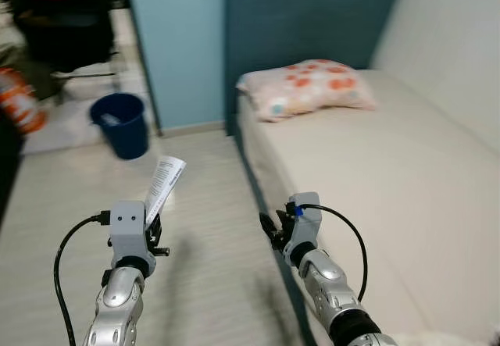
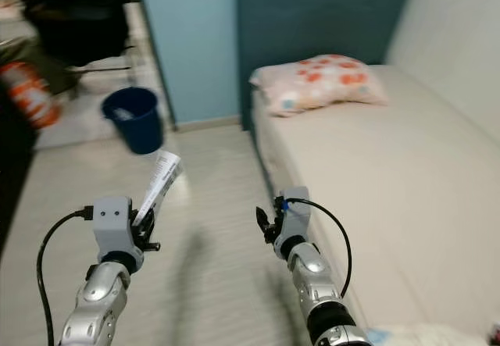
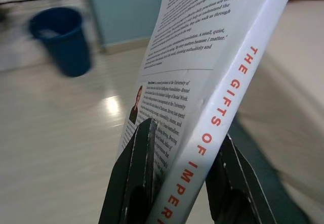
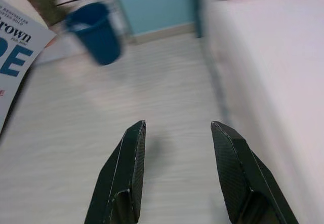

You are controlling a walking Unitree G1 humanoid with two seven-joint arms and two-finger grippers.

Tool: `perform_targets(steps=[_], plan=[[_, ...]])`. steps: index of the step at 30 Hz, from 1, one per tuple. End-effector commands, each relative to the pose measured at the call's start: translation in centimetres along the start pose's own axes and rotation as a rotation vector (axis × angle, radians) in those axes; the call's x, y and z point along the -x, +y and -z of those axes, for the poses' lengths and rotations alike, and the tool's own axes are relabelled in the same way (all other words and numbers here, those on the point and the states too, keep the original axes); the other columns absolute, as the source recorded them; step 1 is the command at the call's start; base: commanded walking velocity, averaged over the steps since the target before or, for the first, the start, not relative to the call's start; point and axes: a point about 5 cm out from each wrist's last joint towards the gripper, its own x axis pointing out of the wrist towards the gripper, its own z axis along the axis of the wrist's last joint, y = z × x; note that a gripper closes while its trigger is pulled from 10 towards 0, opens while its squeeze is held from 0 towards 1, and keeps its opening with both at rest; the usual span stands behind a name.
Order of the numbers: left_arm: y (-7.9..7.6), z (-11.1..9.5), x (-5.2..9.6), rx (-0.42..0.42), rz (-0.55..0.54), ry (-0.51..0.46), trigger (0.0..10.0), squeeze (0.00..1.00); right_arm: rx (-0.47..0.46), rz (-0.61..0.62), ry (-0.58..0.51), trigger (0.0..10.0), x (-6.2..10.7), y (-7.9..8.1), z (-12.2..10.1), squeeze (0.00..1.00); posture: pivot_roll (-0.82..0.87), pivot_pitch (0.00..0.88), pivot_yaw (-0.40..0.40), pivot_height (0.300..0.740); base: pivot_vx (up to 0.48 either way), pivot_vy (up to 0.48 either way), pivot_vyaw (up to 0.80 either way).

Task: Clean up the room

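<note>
I have the book clamped in the left gripper, right gripper spread empty; stowing it remains.

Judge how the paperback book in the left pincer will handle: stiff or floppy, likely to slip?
The paperback book is pinched near one end by the left pincer, so it probably stays fairly stiff, with slight sag. Its cover looks glossy, so it might slide. It juts out tilted, so swinging could lever it loose.

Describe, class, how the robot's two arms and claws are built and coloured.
Both arms are silver metal with black joint rings. The left claw and right claw each sit on a grey boxy wrist block, fed by a looping black cable. Each has two long black tapered fingers.
</note>
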Motion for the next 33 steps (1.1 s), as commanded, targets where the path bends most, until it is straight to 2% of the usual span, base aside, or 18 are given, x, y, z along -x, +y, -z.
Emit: perform_targets(steps=[1,23,33], plan=[[-0.01,0.08,-0.07,-0.029,0.021,-0.005,10.0,0.00,-0.019,0.012,0.034,10.0,0.30,-0.01,0.85,0.00,0.04,0.103,-0.027,0.740,0.000,0.000,-0.80],[0.29,0.15,-0.39,-0.064,0.041,-0.004,10.0,0.00,-0.026,0.027,0.069,10.0,0.37,-0.32,1.18,0.00,0.03,0.086,-0.028,0.740,0.000,0.000,-0.80],[-0.34,0.24,-0.72,-0.061,0.074,0.002,10.0,0.00,-0.031,0.045,0.078,10.0,0.56,-0.63,1.34,0.00,0.02,0.091,-0.025,0.740,0.000,0.000,-0.80]])
